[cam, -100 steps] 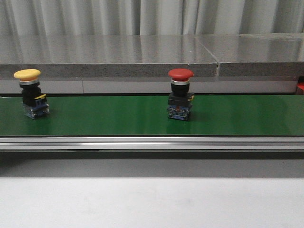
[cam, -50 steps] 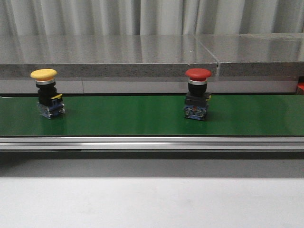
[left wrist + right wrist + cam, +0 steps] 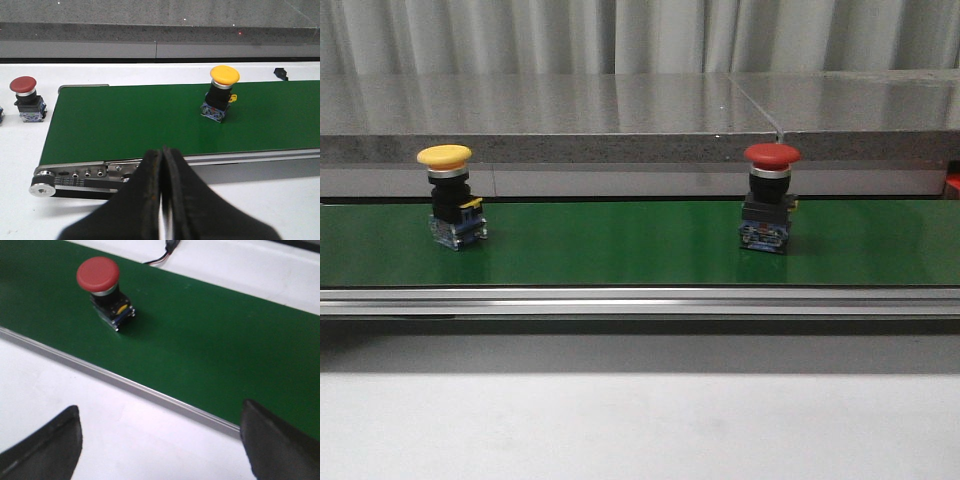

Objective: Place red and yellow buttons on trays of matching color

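Green conveyor belt carries both task items upright: yellow mushroom push button toward the robot's left, red mushroom push button toward its right, well apart. Neither is on a tray; only part of a red tray is visible, at the right edge beyond the belt, so yellow's placement target unknown.

Left gripper clenched, fingers pressed together, holding nothing, hovering off the belt's near rail. Right gripper spread wide, empty, near the belt's front edge with the red button ahead of it.

Risks, as judgement: if the belt is running, a mistimed reach closes on air or clips the cap and tips the button, since the bodies look top-heavy on small bases. The left gripper must open before any grasp; descending shut would knock the yellow button over. Rail could catch fingers on a low approach.

Around: a second red push button sits off the belt end on the white table in the left wrist view; a cable lies beyond the belt.
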`<state>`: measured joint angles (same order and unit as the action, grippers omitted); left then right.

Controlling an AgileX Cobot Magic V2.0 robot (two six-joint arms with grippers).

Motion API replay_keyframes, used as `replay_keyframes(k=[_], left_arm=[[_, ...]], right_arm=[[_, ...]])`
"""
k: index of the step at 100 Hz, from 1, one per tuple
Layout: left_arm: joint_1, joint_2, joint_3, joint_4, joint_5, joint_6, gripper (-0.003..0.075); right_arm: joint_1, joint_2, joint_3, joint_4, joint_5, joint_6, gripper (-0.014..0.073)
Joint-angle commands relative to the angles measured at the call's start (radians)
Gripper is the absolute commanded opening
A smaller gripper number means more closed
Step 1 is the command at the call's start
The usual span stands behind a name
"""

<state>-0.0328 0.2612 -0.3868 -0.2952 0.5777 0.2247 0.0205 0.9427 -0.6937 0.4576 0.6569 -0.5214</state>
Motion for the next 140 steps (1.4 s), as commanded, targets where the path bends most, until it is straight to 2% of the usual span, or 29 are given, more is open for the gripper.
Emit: replay_keyframes(k=[1, 31, 70, 77, 82, 94, 103, 121, 131, 140], left_arm=[[-0.008, 0.009, -0.027, -0.02, -0.067, 0.0, -0.0019], [-0.008, 0.009, -0.027, -0.02, -0.067, 0.0, -0.0019], [-0.008, 0.009, -0.027, -0.02, -0.067, 0.0, -0.0019], [-0.008, 0.009, -0.027, -0.02, -0.067, 0.0, -0.0019], [-0.008, 0.009, -0.027, -0.02, -0.067, 0.0, -0.0019], [-0.008, 0.009, -0.027, -0.02, -0.067, 0.0, -0.0019], [-0.008, 0.009, -0.027, -0.02, -0.067, 0.0, -0.0019], [-0.008, 0.009, -0.027, -0.02, -0.067, 0.0, -0.0019], [-0.008, 0.009, -0.027, -0.02, -0.067, 0.0, -0.0019], [-0.008, 0.009, -0.027, -0.02, -0.067, 0.0, -0.0019]], right_arm=[[0.036, 0.066, -0.058, 0.026, -0.068, -0.014, 0.0635], [0.118, 0.327, -0.195, 0.026, -0.095, -0.014, 0.0635], [0.138, 0.561, -0.361, 0.026, -0.124, -0.014, 0.0628], [0.138, 0.581, -0.37, 0.026, -0.132, -0.014, 0.0571], [0.138, 0.591, -0.373, 0.026, -0.141, -0.014, 0.0488], [0.138, 0.603, -0.378, 0.026, -0.135, -0.014, 0.0222], [0.137, 0.596, -0.382, 0.026, -0.12, -0.014, 0.0112], [0.086, 0.573, -0.476, 0.004, -0.016, -0.014, 0.0098], [0.011, 0.572, -0.581, -0.015, 0.093, -0.014, 0.0098], [-0.081, 0.572, -0.673, -0.03, 0.133, -0.014, 0.0098]])
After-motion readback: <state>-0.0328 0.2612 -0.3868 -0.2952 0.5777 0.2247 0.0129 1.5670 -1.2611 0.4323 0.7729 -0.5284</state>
